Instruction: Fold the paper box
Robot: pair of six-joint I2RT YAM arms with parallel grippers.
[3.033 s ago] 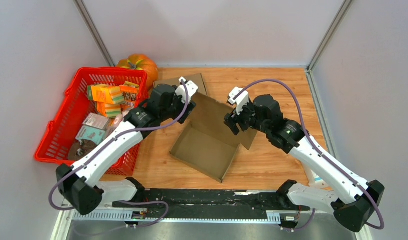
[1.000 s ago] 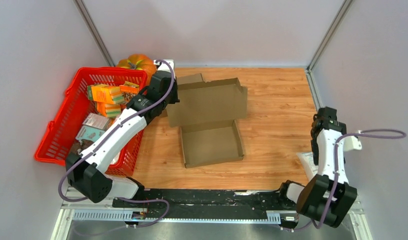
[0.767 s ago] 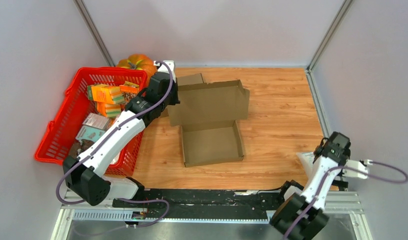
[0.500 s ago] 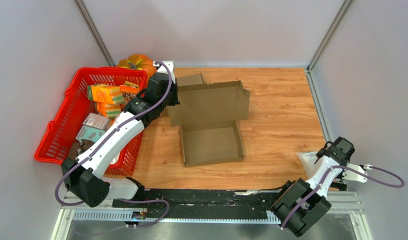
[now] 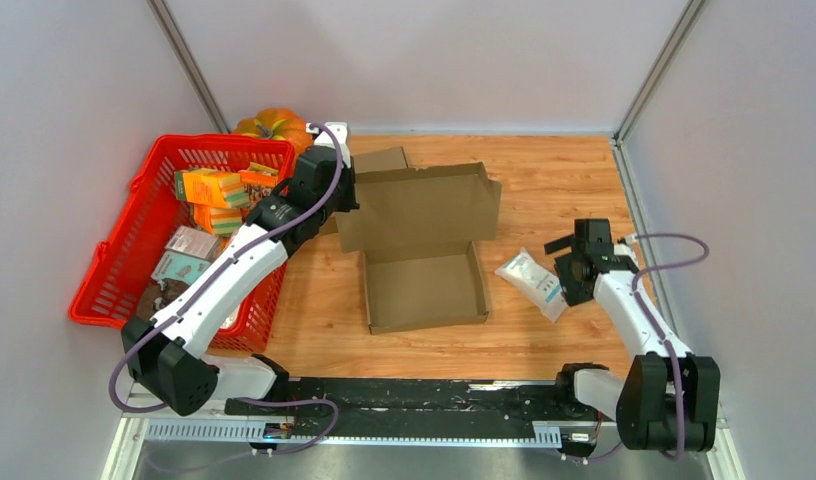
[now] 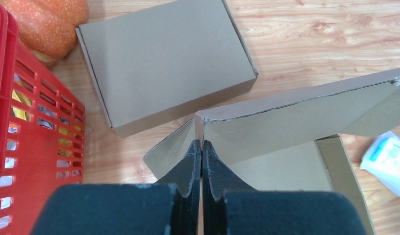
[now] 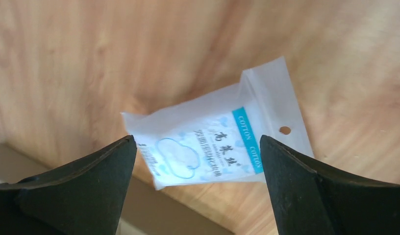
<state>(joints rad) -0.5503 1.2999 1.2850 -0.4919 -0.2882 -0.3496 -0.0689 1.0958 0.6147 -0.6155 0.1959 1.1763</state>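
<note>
Paper box [image 5: 424, 290] has its raised lid pinched by left gripper [image 6: 202, 149]; right gripper [image 7: 197, 141] gapes wide at cotton-pad packet [image 5: 531, 281].

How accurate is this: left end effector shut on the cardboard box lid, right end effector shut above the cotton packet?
Not quite: the right end effector is open above the cotton packet, as the right wrist view shows. Rest stands.
</note>
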